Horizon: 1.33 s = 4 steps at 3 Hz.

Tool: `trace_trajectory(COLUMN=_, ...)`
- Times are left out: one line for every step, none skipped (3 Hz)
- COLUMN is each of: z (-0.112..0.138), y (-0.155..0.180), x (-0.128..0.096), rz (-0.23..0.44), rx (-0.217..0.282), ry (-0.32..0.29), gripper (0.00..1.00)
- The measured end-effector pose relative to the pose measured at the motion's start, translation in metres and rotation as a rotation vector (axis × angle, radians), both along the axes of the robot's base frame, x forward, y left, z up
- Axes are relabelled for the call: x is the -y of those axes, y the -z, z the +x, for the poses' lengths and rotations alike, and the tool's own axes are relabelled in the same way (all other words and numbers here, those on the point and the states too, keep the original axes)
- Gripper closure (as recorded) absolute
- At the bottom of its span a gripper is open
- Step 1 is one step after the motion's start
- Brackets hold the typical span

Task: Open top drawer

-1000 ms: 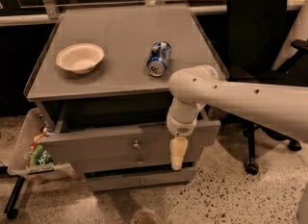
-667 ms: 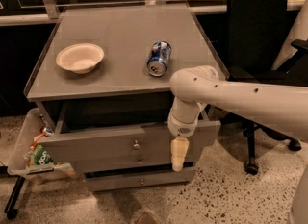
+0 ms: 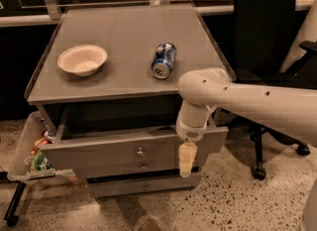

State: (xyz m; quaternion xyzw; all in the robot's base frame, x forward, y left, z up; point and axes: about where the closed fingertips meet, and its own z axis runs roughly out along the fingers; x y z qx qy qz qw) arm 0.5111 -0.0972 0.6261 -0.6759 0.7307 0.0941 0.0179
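The top drawer (image 3: 99,154) is a wide grey front panel with a small round metal knob (image 3: 140,151) at its centre. It stands pulled out from the grey cabinet (image 3: 124,31), with a dark gap behind its top edge. My gripper (image 3: 186,159) hangs down from the white arm (image 3: 247,103) in front of the right part of the drawer front, to the right of the knob and apart from it. A narrower grey drawer front (image 3: 146,187) sits below, pushed in.
A white bowl (image 3: 82,59) and a blue can lying on its side (image 3: 164,60) rest on the cabinet top. A clear bin with packets (image 3: 34,158) hangs at the cabinet's left. A black office chair (image 3: 267,36) stands to the right on speckled floor.
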Motion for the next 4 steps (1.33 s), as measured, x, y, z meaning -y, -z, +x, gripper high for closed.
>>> trace_trajectory(z=0.000, y=-0.001, x=0.000, rz=0.000, rx=0.000, ry=0.000, gripper=0.00)
trace_trajectory(z=-0.018, y=-0.006, x=0.011, rz=0.003, rx=-0.003, ry=0.038, gripper=0.00)
trace_trajectory(z=-0.050, y=-0.020, x=0.029, rz=0.008, rx=0.003, ry=0.093, gripper=0.00)
trace_trajectory(z=-0.050, y=-0.020, x=0.028, rz=0.008, rx=0.003, ry=0.093, gripper=0.00)
